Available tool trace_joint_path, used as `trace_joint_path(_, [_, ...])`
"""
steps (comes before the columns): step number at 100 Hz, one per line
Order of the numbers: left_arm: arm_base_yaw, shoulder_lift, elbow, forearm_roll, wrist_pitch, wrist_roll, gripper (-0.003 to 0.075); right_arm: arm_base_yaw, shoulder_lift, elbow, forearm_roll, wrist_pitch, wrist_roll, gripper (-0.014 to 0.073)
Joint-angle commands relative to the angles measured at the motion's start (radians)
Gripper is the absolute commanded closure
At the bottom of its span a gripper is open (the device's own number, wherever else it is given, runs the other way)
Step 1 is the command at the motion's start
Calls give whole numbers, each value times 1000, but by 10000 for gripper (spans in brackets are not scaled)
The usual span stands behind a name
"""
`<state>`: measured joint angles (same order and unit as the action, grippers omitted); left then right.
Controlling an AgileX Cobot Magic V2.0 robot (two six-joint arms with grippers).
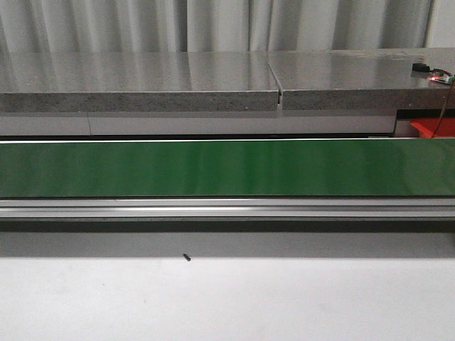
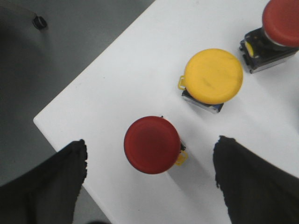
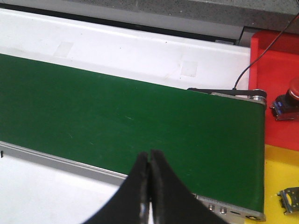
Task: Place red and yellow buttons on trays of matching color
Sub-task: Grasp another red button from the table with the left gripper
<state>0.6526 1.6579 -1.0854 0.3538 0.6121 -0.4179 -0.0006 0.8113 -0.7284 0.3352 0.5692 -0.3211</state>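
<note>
The left gripper (image 2: 149,186) hovers with fingers spread over a red button (image 2: 152,144) near the white tabletop (image 2: 131,70) corner edge (a yellow button (image 2: 213,75) stands beside). The right gripper (image 3: 148,186), fingers pressed together, hangs over the green conveyor belt (image 3: 117,116); red tray (image 3: 275,70) at its end.

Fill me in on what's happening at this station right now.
Neither arm holds anything. The left gripper hangs open over a white table, its fingers either side of a red button. A yellow button and a second red button stand beyond it. The right gripper is shut and empty above the bare green conveyor belt. At the belt's end, the red tray already holds a button; the yellow tray sits beside it.
</note>
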Motion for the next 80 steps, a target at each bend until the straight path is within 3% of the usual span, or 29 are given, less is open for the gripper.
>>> trace_joint_path(1, [10, -15, -31, 16, -47, -2, 174, 2, -5, -25, 8, -57, -12, 702])
trace_joint_path(62, [15, 96, -31, -5, -97, -2, 180, 2, -5, -25, 8, -56, -12, 702])
trace_joint_path(70, [15, 99, -31, -5, -97, -2, 227, 2, -5, -25, 8, -56, -12, 702])
trace_joint_path(80, [15, 99, -31, -5, -107, -2, 352, 2, -5, -25, 8, -56, -12, 702])
